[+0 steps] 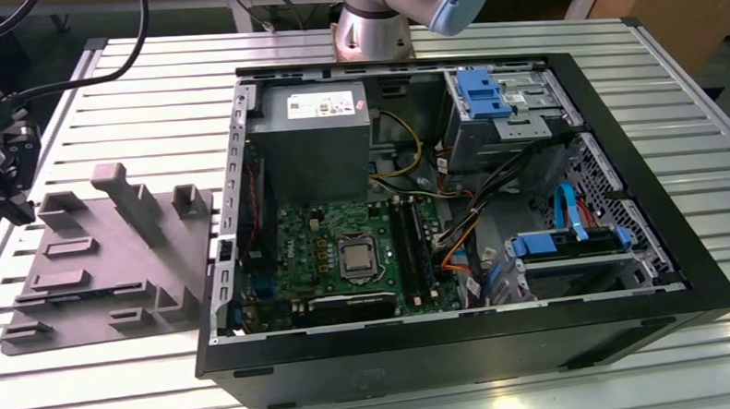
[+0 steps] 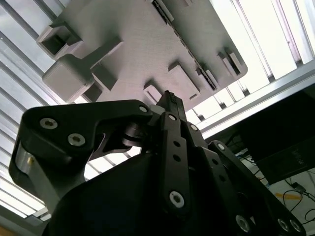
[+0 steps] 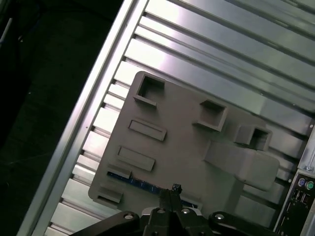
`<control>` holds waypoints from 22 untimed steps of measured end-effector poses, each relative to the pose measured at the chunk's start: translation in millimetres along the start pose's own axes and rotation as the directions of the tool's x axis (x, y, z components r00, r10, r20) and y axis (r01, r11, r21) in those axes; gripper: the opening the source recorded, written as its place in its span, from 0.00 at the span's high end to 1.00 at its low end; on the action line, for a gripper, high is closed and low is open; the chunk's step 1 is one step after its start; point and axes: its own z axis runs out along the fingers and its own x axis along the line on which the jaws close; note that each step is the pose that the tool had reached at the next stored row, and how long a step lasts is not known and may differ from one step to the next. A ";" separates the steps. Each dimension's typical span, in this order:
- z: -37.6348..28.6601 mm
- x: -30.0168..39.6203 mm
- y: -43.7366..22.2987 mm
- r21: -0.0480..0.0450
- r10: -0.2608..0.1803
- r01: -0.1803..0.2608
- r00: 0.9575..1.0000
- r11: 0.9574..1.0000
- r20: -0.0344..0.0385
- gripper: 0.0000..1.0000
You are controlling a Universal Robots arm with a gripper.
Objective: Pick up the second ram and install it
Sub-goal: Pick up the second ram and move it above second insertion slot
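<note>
Black metal fingers of the hand (image 3: 172, 190) sit pressed together with nothing between them, hanging above a grey plastic tray (image 3: 197, 147). In the first wrist view the tips line up with the second ram (image 3: 140, 183), a dark strip with bluish chips standing on its long edge in slotted holders on that tray, apart from the hand. The tray rests on a desk (image 3: 206, 44) of silver slats. In the exterior view, upright grey blocks (image 1: 124, 192) rise from the tray, and an open computer case (image 1: 664, 275) stands just beside it on the exterior view's right, its green board (image 1: 342, 252) showing.
</note>
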 end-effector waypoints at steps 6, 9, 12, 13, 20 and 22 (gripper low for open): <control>0.0 0.0 0.0 -0.001 -0.037 0.037 0.999 0.999 -0.002 0.89; 0.0 0.0 0.0 -0.002 -0.056 0.056 0.998 0.998 -0.002 0.89; 0.0 0.0 0.0 -0.003 -0.074 0.074 0.997 0.997 -0.003 0.89; 0.0 0.0 0.0 -0.003 -0.080 0.080 0.997 0.997 -0.003 0.89; 0.0 0.0 0.0 -0.005 -0.124 0.124 0.992 0.992 -0.005 0.89; 0.0 0.0 0.0 -0.005 -0.138 0.138 0.990 0.990 -0.006 0.89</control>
